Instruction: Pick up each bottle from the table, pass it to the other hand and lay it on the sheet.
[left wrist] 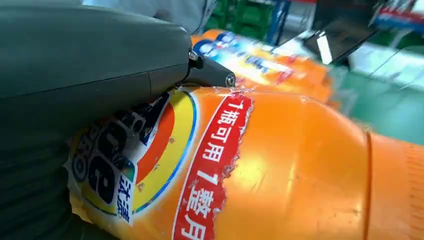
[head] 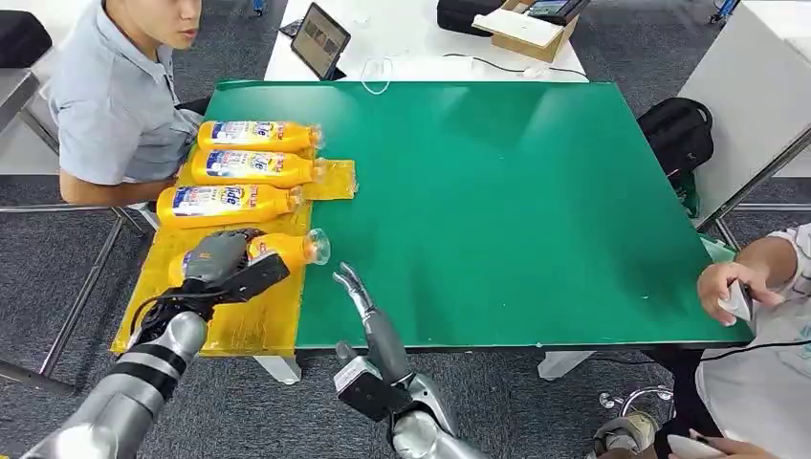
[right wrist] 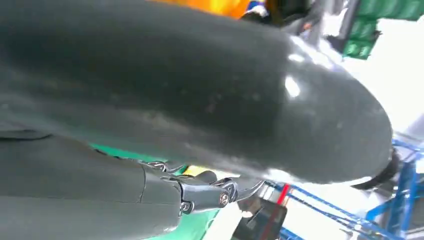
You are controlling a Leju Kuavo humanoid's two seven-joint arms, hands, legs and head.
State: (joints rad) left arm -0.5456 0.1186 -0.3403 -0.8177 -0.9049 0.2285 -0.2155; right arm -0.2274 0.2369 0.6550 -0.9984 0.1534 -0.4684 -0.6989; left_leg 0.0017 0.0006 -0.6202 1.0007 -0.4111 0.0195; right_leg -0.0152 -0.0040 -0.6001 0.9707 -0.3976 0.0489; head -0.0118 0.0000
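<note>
Gripping an orange detergent bottle [head: 277, 251] from above, the robot's left hand [head: 222, 266] holds it on its side just above the yellow sheet [head: 251, 323] at the left end of the green table [head: 507, 201], its clear cap pointing toward the bare green top. In the left wrist view the hand's grey cover and a dark finger [left wrist: 212, 75] press against the bottle's torn label [left wrist: 150, 165], which carries red and blue printing. Three more orange bottles lie in a row farther along the same sheet: the nearest [head: 228, 204] just beyond the held one, the middle one [head: 253, 167] next, and the farthest [head: 256, 136] beside the table's far edge, all with caps pointing the same way. The right hand [head: 365, 311] hovers over the table's near edge, just beside the sheet, fingers stretched out and slightly apart with nothing in them. A person in a grey shirt [head: 113, 105] sits at the table's left side, and another person's hand [head: 736, 287] rests on the near right corner holding a small white object.
</note>
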